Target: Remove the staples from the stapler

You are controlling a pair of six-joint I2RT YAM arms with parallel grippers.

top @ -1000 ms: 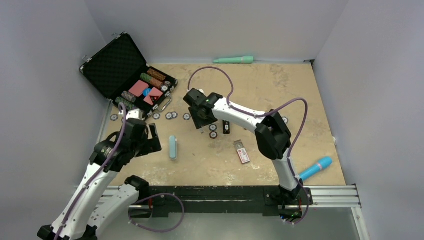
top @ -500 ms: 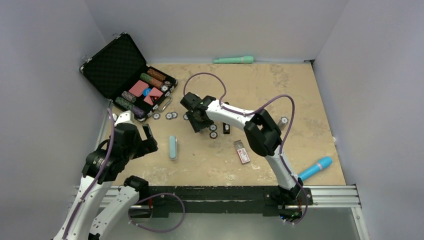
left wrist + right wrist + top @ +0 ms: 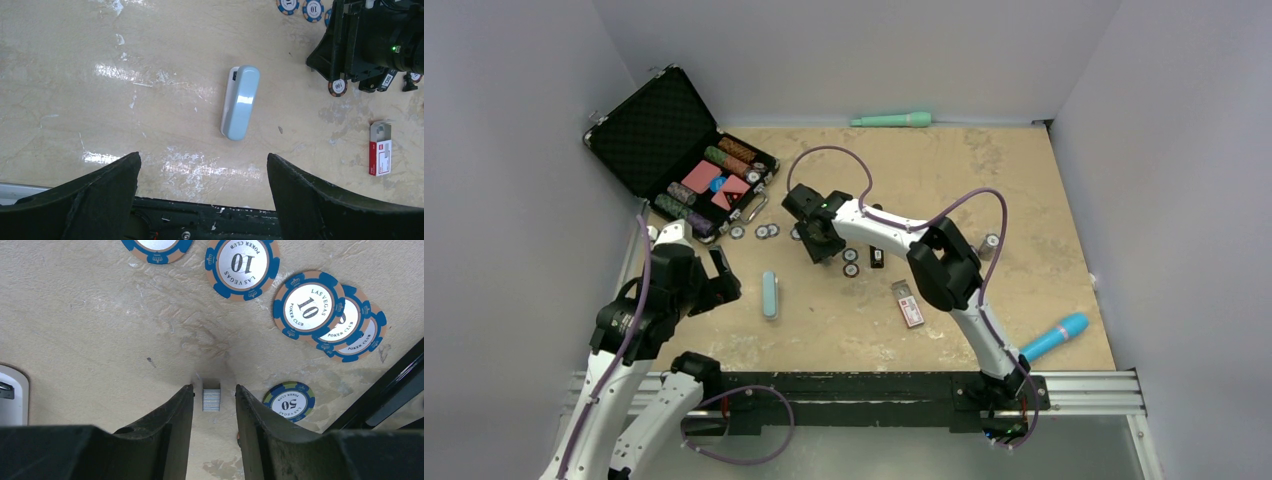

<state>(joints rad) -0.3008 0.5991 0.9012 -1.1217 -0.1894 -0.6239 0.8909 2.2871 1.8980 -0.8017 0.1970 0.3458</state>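
The staples, a short silver-grey strip, lie flat on the tabletop between my right gripper's fingertips. A thin gap shows on each side of the strip, so the jaws stand open and narrow around it without touching. From above, the right gripper points down among poker chips right of the stapler, a pale blue oblong piece lying on the table; the stapler also shows in the left wrist view. My left gripper hovers at the left, wide open and holding nothing.
The pale blue stapler lies between the arms. A red-and-white flat box sits right of the stapler. Poker chips are scattered around the right gripper. An open black case stands at the back left. A light blue cylinder lies front right.
The right gripper has come down toward the table and its jaws have narrowed around the staples. The left arm has turned slightly.
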